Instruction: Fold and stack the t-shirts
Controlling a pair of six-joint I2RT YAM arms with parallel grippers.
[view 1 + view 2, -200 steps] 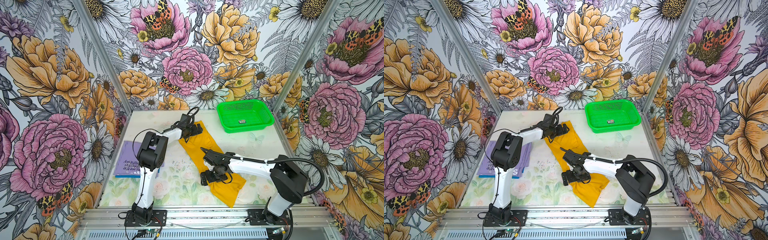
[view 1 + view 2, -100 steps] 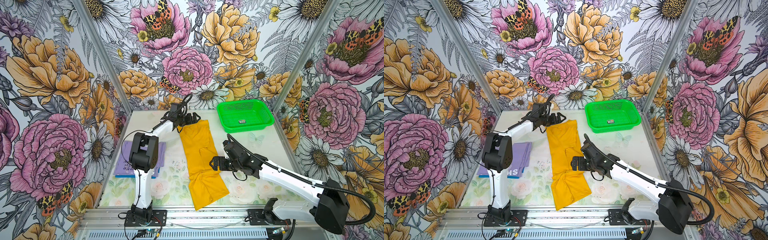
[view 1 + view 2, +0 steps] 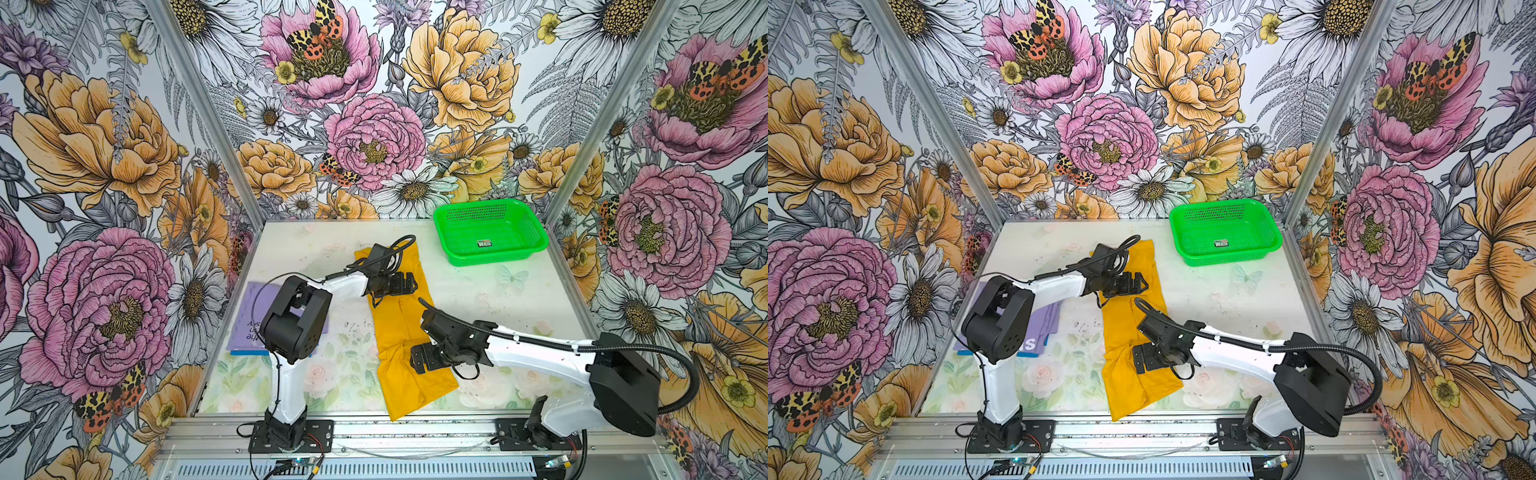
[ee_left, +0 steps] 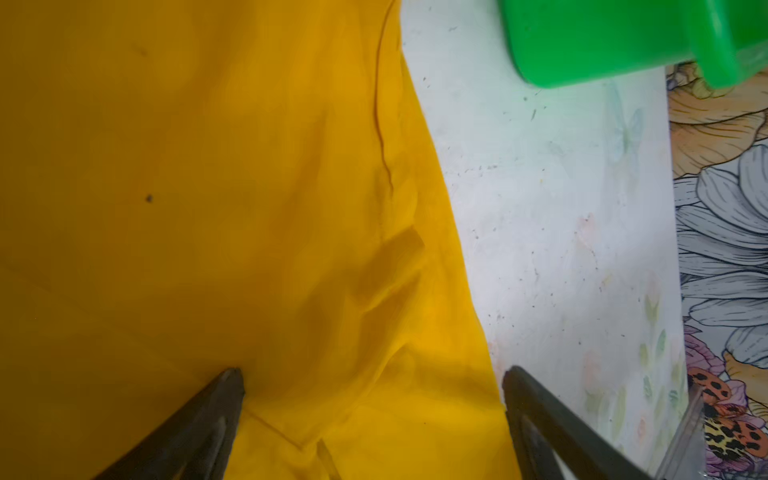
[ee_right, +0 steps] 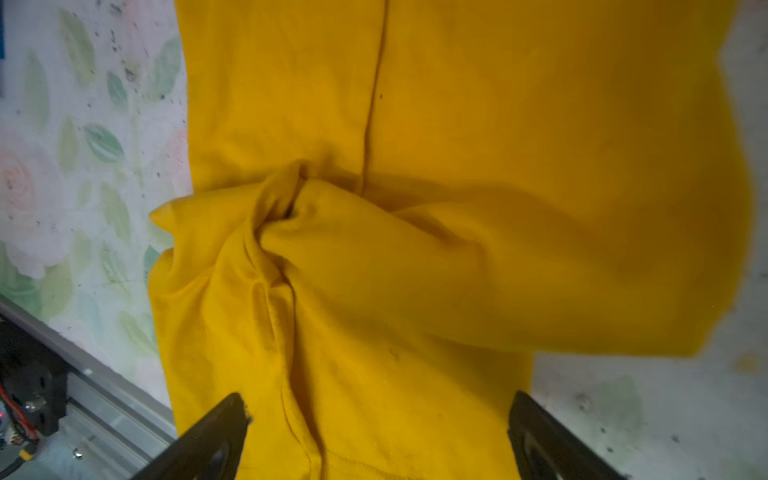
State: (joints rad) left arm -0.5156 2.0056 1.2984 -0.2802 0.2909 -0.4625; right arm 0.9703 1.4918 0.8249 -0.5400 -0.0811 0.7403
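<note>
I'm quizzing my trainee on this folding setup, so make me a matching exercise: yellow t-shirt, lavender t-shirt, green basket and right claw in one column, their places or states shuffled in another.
1 yellow t-shirt
2 lavender t-shirt
3 green basket
4 right claw

A far right corner of the table
B left side of the table, partly behind the left arm
C long strip down the table's middle
D open, over the yellow t-shirt's near half

Pairs: 1-C, 2-B, 3-A, 4-D
</note>
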